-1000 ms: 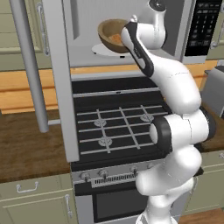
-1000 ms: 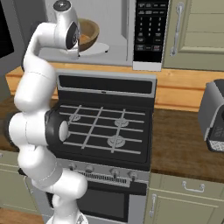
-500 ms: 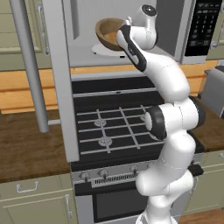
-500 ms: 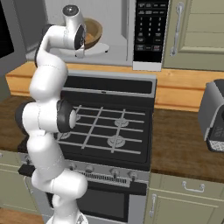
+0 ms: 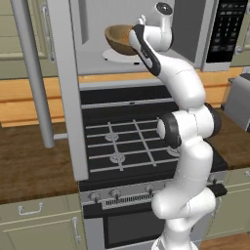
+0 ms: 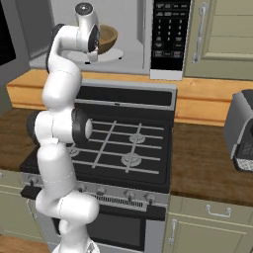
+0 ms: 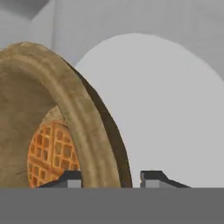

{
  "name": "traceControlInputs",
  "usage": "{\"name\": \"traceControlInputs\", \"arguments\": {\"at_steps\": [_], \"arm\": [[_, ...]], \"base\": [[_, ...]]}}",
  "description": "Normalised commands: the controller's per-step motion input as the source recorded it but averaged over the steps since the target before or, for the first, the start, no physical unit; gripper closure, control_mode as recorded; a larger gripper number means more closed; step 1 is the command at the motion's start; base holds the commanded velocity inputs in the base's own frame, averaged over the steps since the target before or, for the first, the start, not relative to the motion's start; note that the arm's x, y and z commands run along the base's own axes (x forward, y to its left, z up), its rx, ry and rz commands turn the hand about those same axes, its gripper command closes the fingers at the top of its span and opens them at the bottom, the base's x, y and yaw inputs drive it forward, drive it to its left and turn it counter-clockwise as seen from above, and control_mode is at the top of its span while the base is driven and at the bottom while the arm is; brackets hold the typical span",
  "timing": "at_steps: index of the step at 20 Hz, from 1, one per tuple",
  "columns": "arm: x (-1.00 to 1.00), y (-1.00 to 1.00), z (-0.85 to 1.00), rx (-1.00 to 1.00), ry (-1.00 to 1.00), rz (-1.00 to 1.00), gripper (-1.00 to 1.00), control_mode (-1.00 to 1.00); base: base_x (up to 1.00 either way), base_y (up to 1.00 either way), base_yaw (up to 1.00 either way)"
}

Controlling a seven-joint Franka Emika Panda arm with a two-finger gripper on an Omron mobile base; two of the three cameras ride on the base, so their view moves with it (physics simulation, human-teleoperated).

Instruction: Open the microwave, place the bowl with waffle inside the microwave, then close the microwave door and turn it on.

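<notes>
From my hand camera the two fingertips (image 7: 70, 177) sit on either side of the bowl (image 7: 87, 127) rim: one on the inner side, by the waffle (image 7: 52, 153), the other on the outer wall. The gripper (image 7: 111, 178) straddles that rim, but I cannot tell whether the pads are pressing on the wood or stand a little off it, so I won't call it a grip or a release. The waffle lies inside the bowl, just beyond the inner fingertip, its orange grid showing. Past the outer fingertip spreads the white turntable (image 7: 166, 109), with the grey back wall of the cavity behind it.

From the left base camera I see the bowl (image 5: 119, 40) inside the microwave (image 5: 195, 29), just ahead of the hand, over the turntable (image 5: 117, 56); whether it touches the plate I cannot tell. From the right base camera the bowl (image 6: 106, 39) shows just behind the wrist, again over the turntable (image 6: 111, 54).

Further out, the door (image 5: 66, 88) stands swung wide to the left of the arm, its bar handle (image 5: 31, 73) facing away from the arm. To the right of the hand is the keypad (image 6: 170, 29). Below the hand is the stove (image 6: 123, 148), and off to the right on the counter a coffee machine.
</notes>
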Motion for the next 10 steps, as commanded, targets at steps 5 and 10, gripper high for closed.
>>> {"name": "traceControlInputs", "arguments": {"at_steps": [5,10], "arm": [[-0.02,0.00,0.00,0.05,-0.26,0.00,-1.00,-1.00],[-0.84,-0.18,0.04,0.08,-0.50,-0.05,-1.00,-1.00]], "base": [[0.00,0.00,0.00],[0.00,0.00,0.00]]}}
